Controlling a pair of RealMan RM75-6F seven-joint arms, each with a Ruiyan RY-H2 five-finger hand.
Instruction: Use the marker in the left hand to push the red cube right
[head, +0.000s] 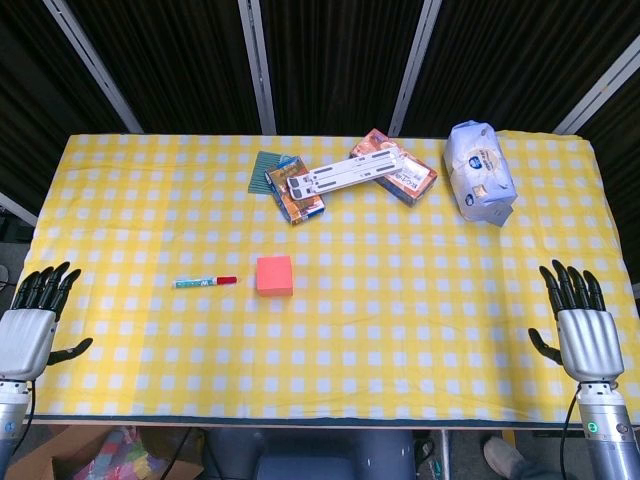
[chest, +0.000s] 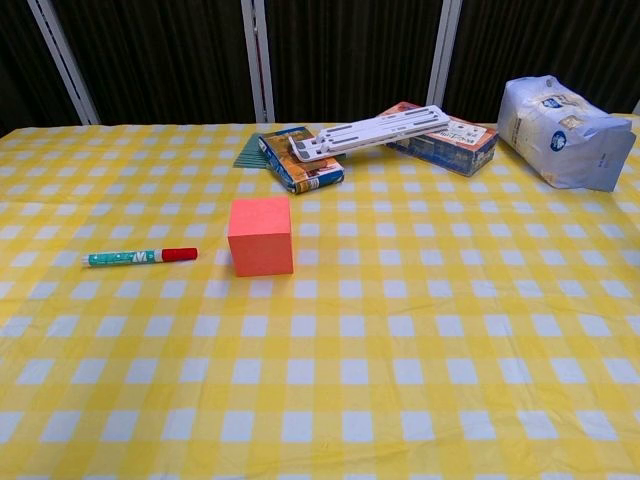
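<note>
The red cube (head: 274, 275) (chest: 260, 236) sits on the yellow checked tablecloth, left of centre. A marker (head: 205, 282) (chest: 139, 257) with a teal body and red cap lies flat just left of the cube, its cap pointing at it with a small gap between. My left hand (head: 30, 328) hangs open at the table's left front edge, well left of the marker and holding nothing. At the right front edge my right hand (head: 582, 328) is open too, fingers forward. The chest view shows neither hand.
At the back of the table (head: 400, 330) lie two boxes (head: 295, 190) (head: 400, 168) with a white folding stand (head: 345, 174) across them, plus a green pad (head: 266, 170). A white and blue bag (head: 480, 172) stands at the back right.
</note>
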